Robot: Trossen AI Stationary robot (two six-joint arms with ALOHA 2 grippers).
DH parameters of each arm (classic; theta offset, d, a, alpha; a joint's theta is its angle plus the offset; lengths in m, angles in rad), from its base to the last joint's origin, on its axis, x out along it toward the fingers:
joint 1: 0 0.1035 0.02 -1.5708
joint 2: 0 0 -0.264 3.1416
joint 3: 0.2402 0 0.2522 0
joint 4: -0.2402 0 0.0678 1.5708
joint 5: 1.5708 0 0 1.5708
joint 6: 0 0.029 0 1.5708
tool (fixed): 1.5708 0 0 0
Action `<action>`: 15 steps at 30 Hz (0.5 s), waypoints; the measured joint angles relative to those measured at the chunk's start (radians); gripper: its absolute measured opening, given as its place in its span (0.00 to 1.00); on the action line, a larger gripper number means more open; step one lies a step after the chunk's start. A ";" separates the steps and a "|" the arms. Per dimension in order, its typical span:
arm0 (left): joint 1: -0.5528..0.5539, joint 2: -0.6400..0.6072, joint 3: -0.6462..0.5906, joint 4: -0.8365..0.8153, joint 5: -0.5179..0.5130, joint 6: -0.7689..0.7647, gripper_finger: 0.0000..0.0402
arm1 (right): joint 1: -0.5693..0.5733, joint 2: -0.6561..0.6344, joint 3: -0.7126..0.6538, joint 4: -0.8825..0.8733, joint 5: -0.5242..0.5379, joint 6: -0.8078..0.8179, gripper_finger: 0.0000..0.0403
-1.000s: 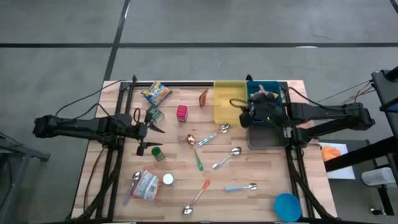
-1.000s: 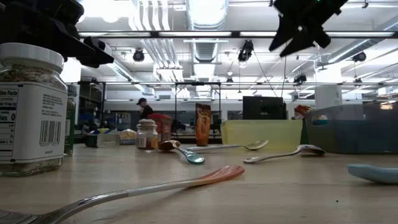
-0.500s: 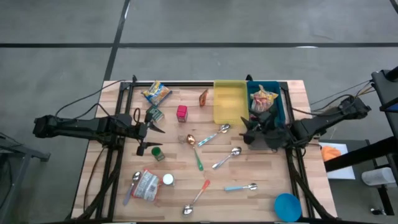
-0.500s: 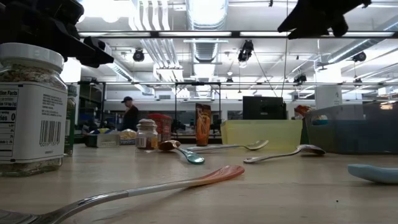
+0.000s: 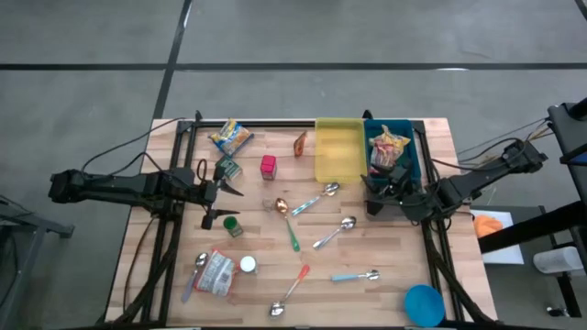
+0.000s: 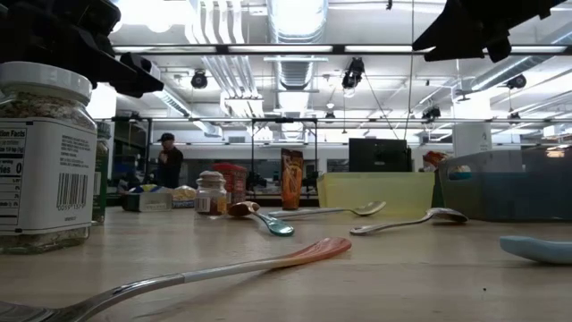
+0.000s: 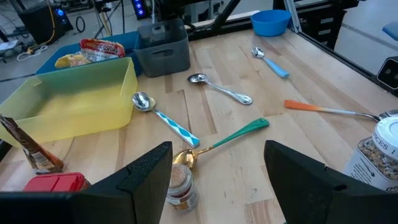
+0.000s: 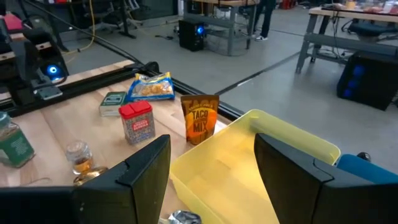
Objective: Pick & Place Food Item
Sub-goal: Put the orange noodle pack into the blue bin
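The right pincer hung above the counter by the grey bin, fingers parted and empty. The snack bag lay in the blue bin. The left pincer waited parted, empty.

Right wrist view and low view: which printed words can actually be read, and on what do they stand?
"TACO MIX": on the brown seasoning packet standing beside the yellow bin.
"Facts": on the label of the spice jar in the low view, above a barcode; the rest is cut off or too small.
Red tin, green box and snack bag: print too blurred to read.
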 joint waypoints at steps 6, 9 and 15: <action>0.000 0.000 0.000 0.000 0.000 -0.003 0.64 | 0.000 0.009 0.004 0.001 0.000 -0.003 0.57; 0.000 0.000 0.000 0.000 0.000 -0.003 0.64 | 0.000 0.009 0.004 0.000 0.000 -0.003 0.57; 0.000 0.000 0.000 0.000 0.000 -0.002 0.64 | -0.001 0.009 0.004 0.000 -0.004 -0.002 0.57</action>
